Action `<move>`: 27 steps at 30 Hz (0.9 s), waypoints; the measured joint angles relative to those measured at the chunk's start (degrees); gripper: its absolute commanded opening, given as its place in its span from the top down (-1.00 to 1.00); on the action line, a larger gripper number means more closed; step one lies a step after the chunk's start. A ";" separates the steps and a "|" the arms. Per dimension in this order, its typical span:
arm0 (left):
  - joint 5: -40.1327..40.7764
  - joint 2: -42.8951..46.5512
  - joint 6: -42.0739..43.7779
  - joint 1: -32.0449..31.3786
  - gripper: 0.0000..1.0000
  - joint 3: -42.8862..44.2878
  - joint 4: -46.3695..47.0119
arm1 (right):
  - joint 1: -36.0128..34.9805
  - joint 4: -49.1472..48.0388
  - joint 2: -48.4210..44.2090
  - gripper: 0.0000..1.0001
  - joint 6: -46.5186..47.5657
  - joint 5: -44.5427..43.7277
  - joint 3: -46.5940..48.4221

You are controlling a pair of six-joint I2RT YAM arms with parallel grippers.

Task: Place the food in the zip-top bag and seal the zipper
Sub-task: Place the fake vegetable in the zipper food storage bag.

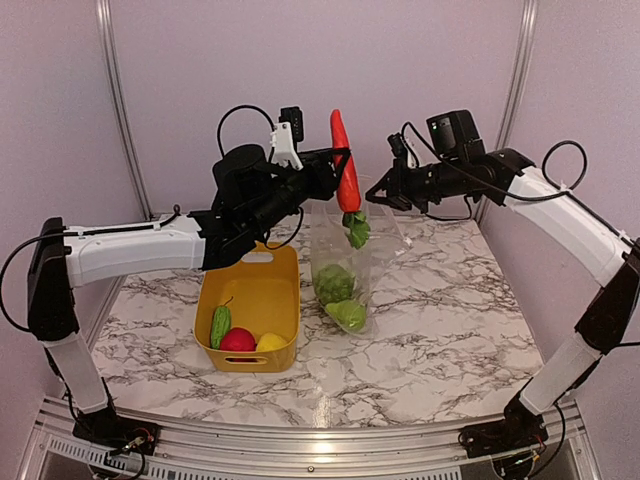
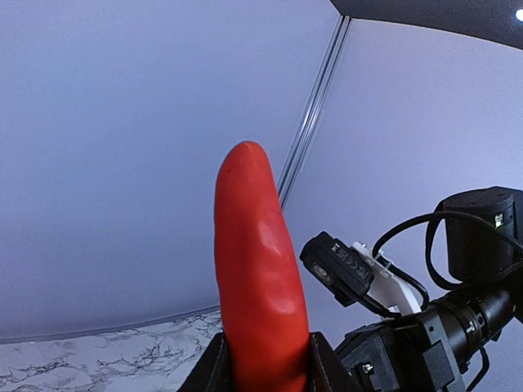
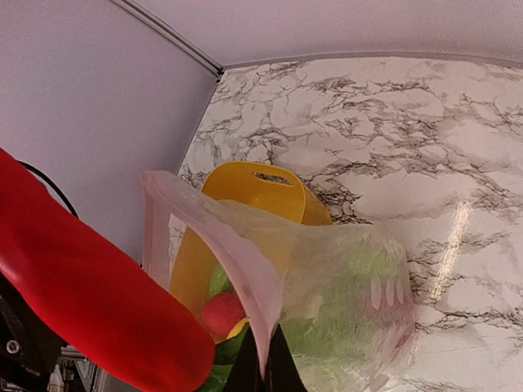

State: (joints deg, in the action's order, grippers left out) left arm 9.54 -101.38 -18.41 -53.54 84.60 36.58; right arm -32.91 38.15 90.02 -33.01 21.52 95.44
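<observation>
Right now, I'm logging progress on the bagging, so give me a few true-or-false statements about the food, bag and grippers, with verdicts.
1. The left gripper holds the carrot upright, leafy end down. True.
2. The right gripper is open and clear of the zip-top bag. False: it is shut on the bag's mouth edge, holding it up.
3. The bag is empty. False: green toy foods already lie in it.
4. A red apple lies in the yellow tub. True.
</observation>
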 measured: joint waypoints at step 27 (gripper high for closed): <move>10.56 -1.60 12.02 -2.84 -0.98 -0.96 -1.42 | -0.04 2.93 -0.02 1.00 -1.97 1.97 1.51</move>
State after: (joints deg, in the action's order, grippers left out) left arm 20.10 -102.98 -6.39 -56.38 83.64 35.16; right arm -32.95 41.08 90.00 -34.98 23.49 96.95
